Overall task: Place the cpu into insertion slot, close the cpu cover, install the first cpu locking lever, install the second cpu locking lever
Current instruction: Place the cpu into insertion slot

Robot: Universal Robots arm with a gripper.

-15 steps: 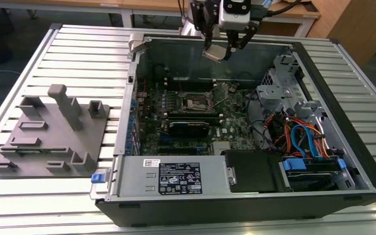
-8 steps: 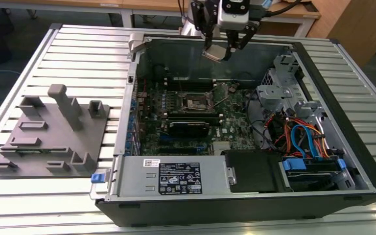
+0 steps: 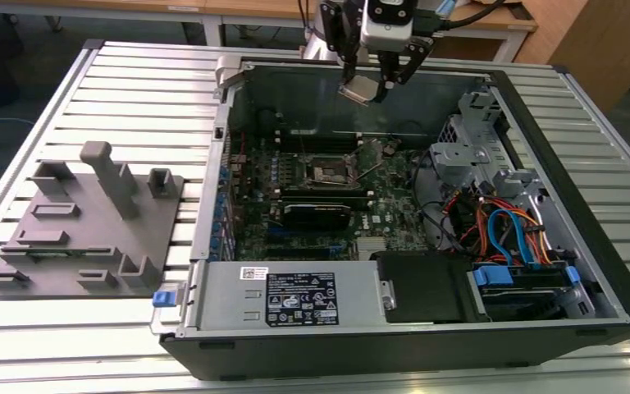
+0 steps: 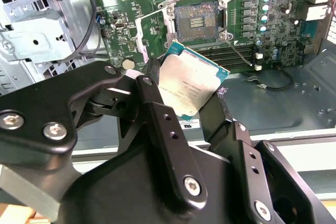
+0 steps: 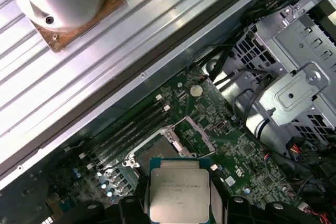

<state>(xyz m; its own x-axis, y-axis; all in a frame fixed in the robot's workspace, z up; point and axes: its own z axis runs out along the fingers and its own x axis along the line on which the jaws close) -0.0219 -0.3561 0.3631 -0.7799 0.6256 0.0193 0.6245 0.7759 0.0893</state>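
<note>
We see the fingers (image 4: pixel 157 114) pinching the cpu (image 4: pixel 191 85) by its edges. Insertion slot (image 4: pixel 197 20) sits beneath them, well apart.

Where I work: a ribbed silver metal table (image 3: pixel 129 82), its slats running from the exterior view's left to its right under soft, even light. Behind it, light wooden desks (image 3: pixel 260 10) on pale legs stand over a dark grey-blue floor (image 3: pixel 30 41). A wooden panel (image 3: pixel 594 41) rises at the exterior view's upper right corner.
</note>
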